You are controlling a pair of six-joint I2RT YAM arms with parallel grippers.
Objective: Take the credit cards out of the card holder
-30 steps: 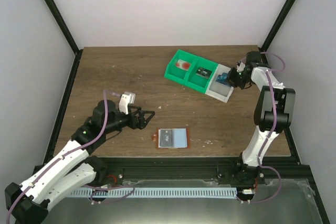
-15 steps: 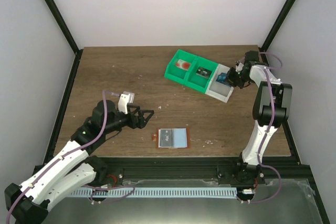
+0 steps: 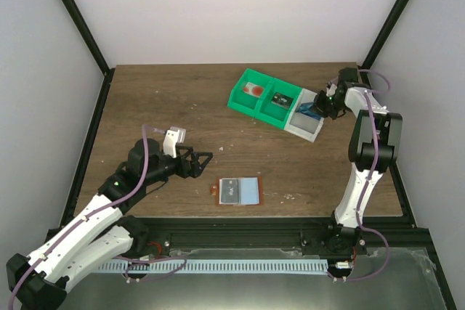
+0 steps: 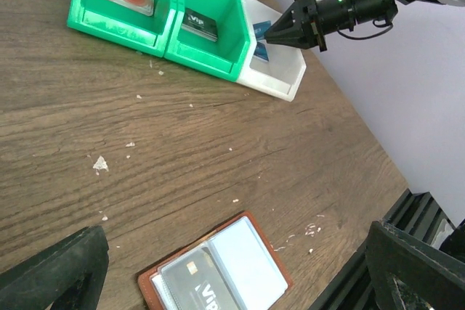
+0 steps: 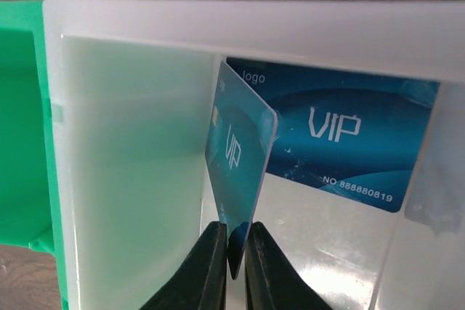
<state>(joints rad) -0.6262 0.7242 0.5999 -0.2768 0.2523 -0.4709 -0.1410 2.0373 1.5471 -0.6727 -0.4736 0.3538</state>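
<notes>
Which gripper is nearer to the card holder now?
Left. The left gripper, open, is just left of the card holder. The right gripper is far off at the white tray, holding a blue card.

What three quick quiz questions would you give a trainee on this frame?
1. True or false: the right gripper is shut on a teal VIP card held on edge over the white tray.
2. How many cards show in the open card holder? A) none B) one C) three
3. Fill in: the left gripper, apart from the card holder, is ____ (open/shut).
Key: 1 true; 2 B; 3 open.
</notes>
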